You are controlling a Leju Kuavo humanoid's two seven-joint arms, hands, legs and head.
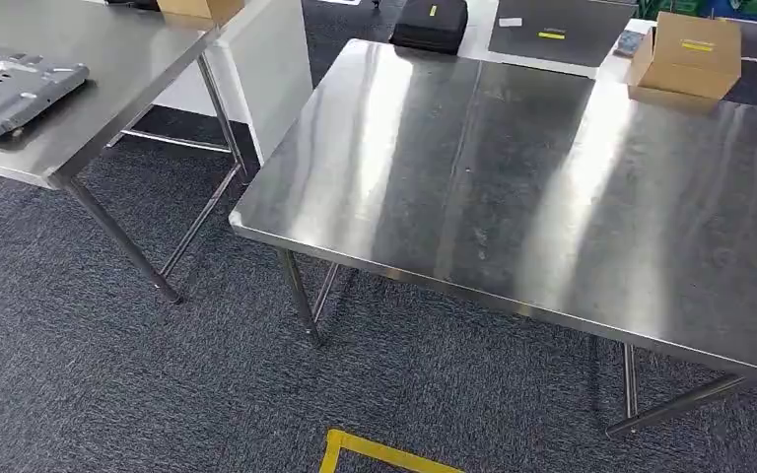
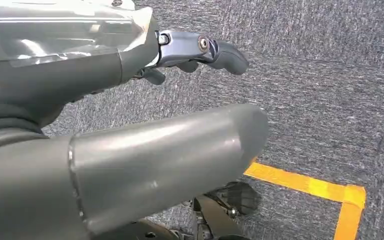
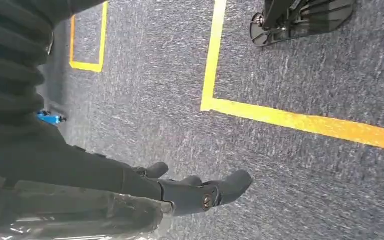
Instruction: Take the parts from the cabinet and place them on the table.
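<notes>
grey part (image 1: 10, 89): lying on the left table (image 1: 108, 118), near its edge; i am judging it already delivered.
left hand (image 2: 180, 50): fingers stretching straight and empty; the glossy film is wrapped over the hand itself.
floor tape (image 1: 375, 453): my feet are inside its corner; drifting could knock the table legs.
centre table (image 1: 552, 197): glare is making edge judgement hard.
box label (image 1: 695, 46): yellow, too small to read.
right hand (image 3: 180, 192): fingers lying straight and empty; similar film (image 3: 80, 215) is wrapped over the hand.
</notes>
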